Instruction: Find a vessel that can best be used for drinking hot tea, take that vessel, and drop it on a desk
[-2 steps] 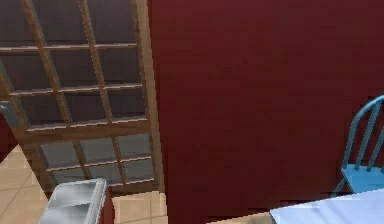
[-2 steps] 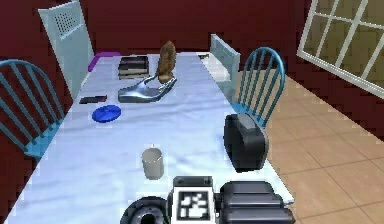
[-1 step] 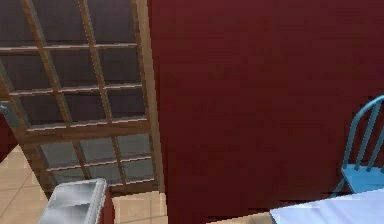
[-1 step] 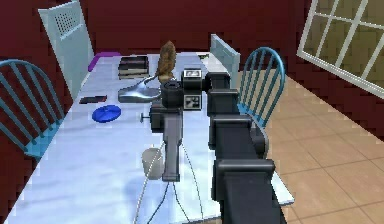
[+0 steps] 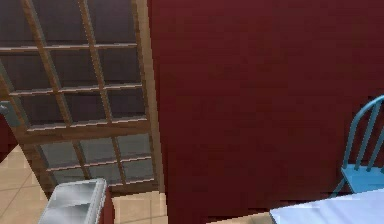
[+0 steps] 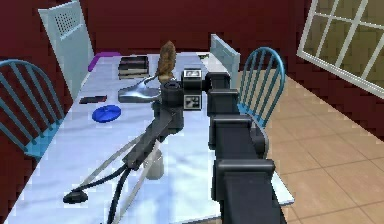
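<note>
- Ceramic is my guess for a tea vessel, so expect it to be stiff, fairly light, smooth-glazed and slippery. It may chip if it drops hard onto a desk.
- You have no sure mug shape on the worktop (image 6: 60, 150). The nearest candidate is a small pale upright thing (image 6: 152, 166), standing on the cloth just beside the fingers of the end effector (image 6: 95, 205). Treat it as the vessel only tentatively.
- If it proves to be a cup, take it across the body just below the rim, where the wall is stiffest. No handle can be made out.
- You cannot tell whether the end effector grasps anything. The pale thing sits on the surface right by it, and contact cannot be judged.
- Farther out lie things that are hard to name: a blue disc (image 6: 105, 114), a grey rounded thing (image 6: 140, 94), a brown upright thing (image 6: 167, 58) and a dark flat box (image 6: 132, 66). Any of them could screen a small cup.
- The arm (image 6: 240, 160) covers a strip of the worktop, so whatever lies beneath it is hidden.
- Ahead you see a red wall (image 5: 250, 100), a paned door (image 5: 80, 90) and a blue chair (image 5: 365, 140) cut off at the forward view's right edge. Where the desk stands cannot be told from here.
</note>
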